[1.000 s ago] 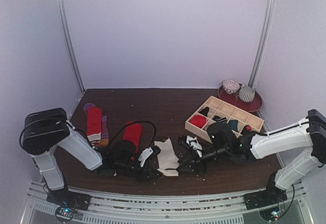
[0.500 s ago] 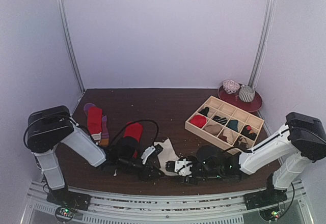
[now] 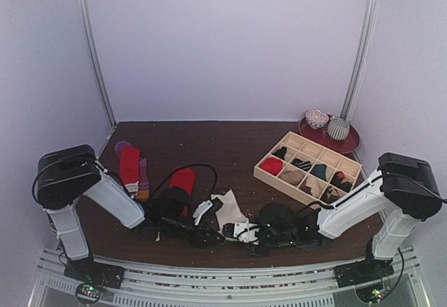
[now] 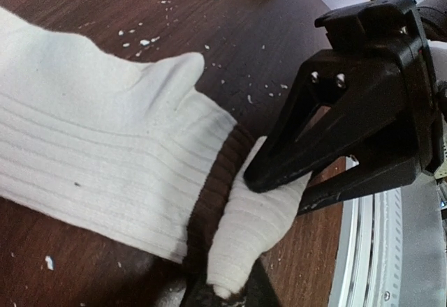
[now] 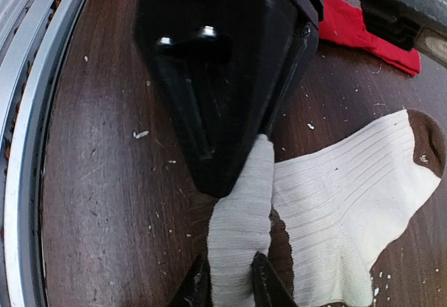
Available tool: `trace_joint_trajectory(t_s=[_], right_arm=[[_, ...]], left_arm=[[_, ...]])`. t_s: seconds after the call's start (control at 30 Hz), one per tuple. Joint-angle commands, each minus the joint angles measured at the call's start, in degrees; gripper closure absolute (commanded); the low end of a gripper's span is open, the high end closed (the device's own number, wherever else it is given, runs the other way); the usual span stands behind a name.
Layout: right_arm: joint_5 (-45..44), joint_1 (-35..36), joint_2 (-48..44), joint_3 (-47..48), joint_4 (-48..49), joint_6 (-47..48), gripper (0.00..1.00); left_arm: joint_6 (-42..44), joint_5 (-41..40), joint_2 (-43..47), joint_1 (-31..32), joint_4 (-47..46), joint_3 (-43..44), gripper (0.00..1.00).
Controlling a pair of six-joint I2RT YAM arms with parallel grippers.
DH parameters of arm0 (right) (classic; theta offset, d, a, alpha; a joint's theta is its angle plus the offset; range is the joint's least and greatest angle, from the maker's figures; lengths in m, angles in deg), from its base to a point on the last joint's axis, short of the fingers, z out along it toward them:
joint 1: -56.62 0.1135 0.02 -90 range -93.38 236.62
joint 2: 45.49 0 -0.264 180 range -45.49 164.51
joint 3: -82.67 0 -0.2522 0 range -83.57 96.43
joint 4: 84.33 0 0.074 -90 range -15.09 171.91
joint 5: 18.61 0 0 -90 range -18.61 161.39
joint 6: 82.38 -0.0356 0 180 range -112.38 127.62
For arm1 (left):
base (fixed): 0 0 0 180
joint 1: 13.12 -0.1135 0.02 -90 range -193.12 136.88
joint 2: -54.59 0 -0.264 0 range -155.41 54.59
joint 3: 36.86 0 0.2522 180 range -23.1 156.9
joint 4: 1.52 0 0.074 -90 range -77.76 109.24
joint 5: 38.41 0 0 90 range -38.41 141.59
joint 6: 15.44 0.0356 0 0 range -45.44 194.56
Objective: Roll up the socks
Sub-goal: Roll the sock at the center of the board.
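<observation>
Between the fingers of the right gripper (image 5: 230,282) sits the bunched end of the cream sock (image 5: 342,181), not yet clamped tight. The left gripper (image 4: 222,294) pinches that same bunched end from the opposite side, closed on the fabric. Beyond both pairs of fingers the sock's ribbed body lies flat on the dark table (image 5: 105,181) — brown tip farthest out. Further off lies a red sock (image 5: 356,31), apart from the cream one.
</observation>
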Motion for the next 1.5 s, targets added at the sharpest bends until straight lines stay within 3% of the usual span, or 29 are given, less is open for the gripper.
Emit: trace_joint_trajectory(t_s=[0.0, 0.13, 0.23, 0.37, 0.47, 0.6, 0.93, 1.07, 1.27, 1.33, 1.47], right_arm=[[4.5, -1.4, 3.5, 3.5, -7.7, -7.1, 0.83], [17.5, -5.6, 4.5, 6.7, -12.9, -14.3, 0.84], [26.1, -8.5, 6.6, 11.8, -21.6, -18.8, 0.84], [34.9, -11.1, 11.9, 18.4, -34.0, -22.2, 0.83], [39.7, -13.1, 14.5, 19.9, -36.8, -24.0, 0.83], [46.5, -17.1, 17.2, 19.5, -34.7, -29.8, 0.84], [50.1, -18.9, 21.1, 20.8, -36.0, -30.5, 0.84], [50.4, -19.2, 21.2, 20.9, -36.6, -30.3, 0.84], [50.7, -19.5, 20.3, 20.9, -36.7, -30.2, 0.84], [50.9, -19.8, 19.9, 21.2, -36.8, -29.8, 0.83], [48.3, -20.0, 14.8, 20.4, -33.3, -29.0, 0.68]], left_arm=[[3.1, -6.2, 1.2, -0.3, 14.7, -4.7, 0.74], [9.9, -12.8, 12.1, -0.2, 13.5, -6.0, 0.46], [15.7, -17.1, 20.4, 0.0, 10.2, -7.9, 0.35], [22.8, -19.9, 28.1, 1.7, 0.8, -11.9, 0.31], [26.3, -18.7, 28.4, 2.3, -6.4, -13.7, 0.3], [28.6, -15.2, 21.8, 2.7, -8.5, -11.1, 0.32], [28.6, -12.7, 6.6, 5.9, -13.9, -5.9, 0.34], [28.4, -12.9, 4.1, 6.4, -12.6, -4.2, 0.42], [26.6, -12.4, 0.7, 6.4, -7.1, -2.0, 0.91], [25.0, -13.1, -0.1, 6.4, -6.3, -2.3, 1.0], [19.1, -16.7, -0.2, 6.4, -5.8, -4.5, 1.0]])
